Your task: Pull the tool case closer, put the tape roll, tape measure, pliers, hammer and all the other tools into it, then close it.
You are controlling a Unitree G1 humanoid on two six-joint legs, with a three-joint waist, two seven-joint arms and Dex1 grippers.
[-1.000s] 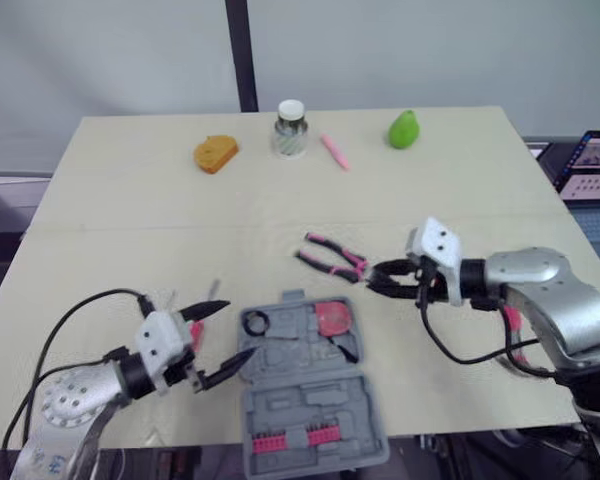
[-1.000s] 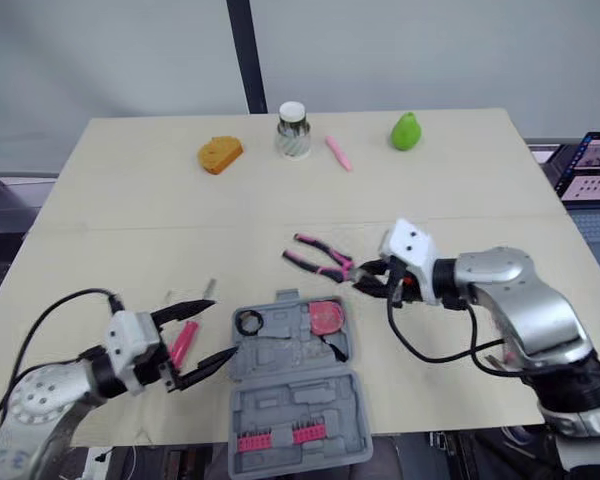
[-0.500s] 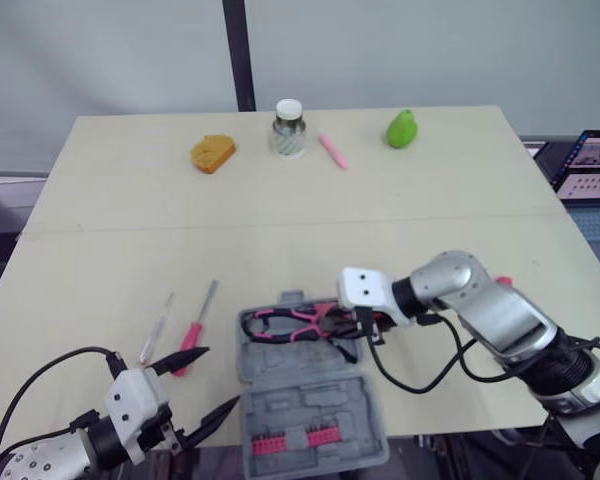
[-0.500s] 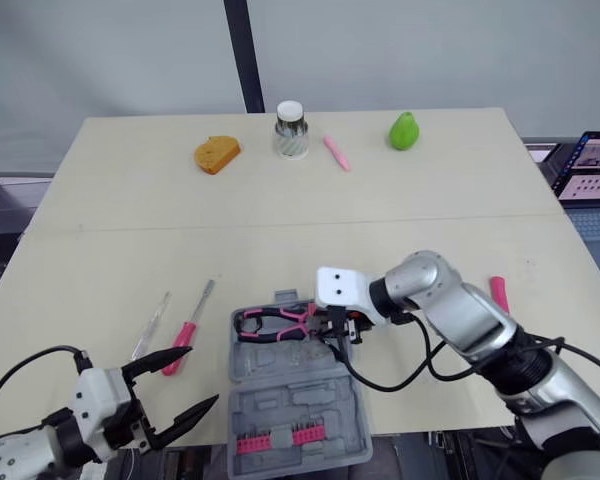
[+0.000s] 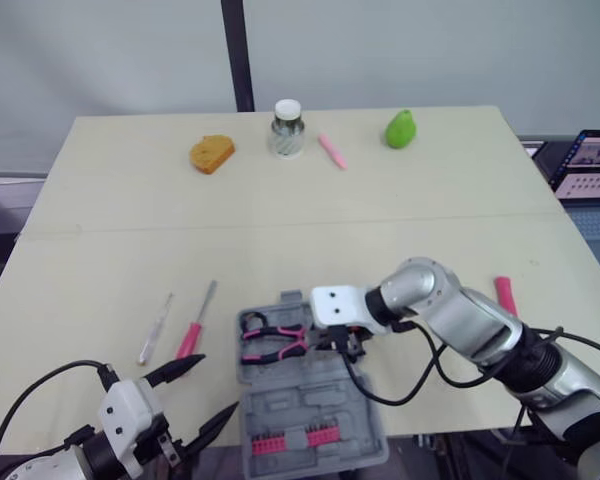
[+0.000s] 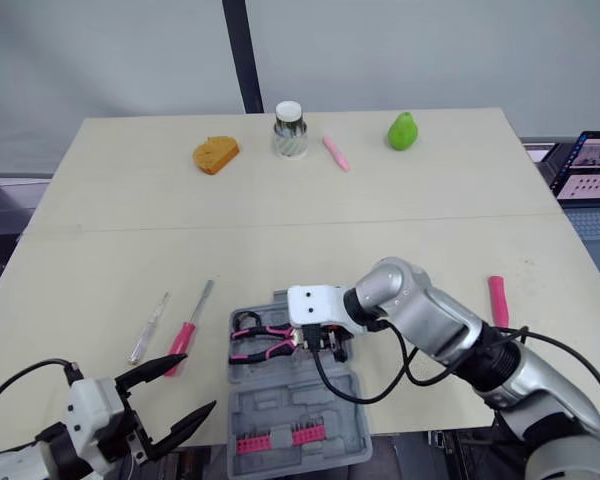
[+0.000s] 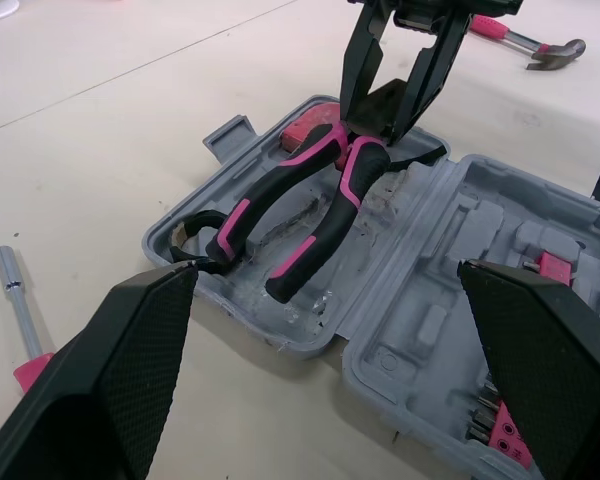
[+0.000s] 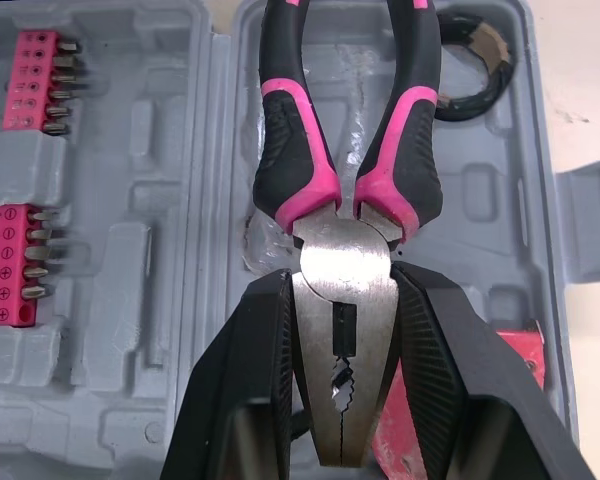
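Gripped pliers point(image 8: 342, 262) in the open tool case point(image 5: 325, 395)
The right gripper point(image 8: 345, 282) clamps their metal head; the left gripper point(image 5: 220, 383) gapes at the tabletop's point(image 5: 380, 220) front edge.

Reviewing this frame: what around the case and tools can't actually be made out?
- Tape measure: right wrist view, mostly behind the fingers of the right gripper holding the pliers.
- Tape roll: same view, partly behind a pliers handle.
- Hammer: left eye view, head end hidden behind the right arm.
- Pink stick beside the jar: too small to identify.
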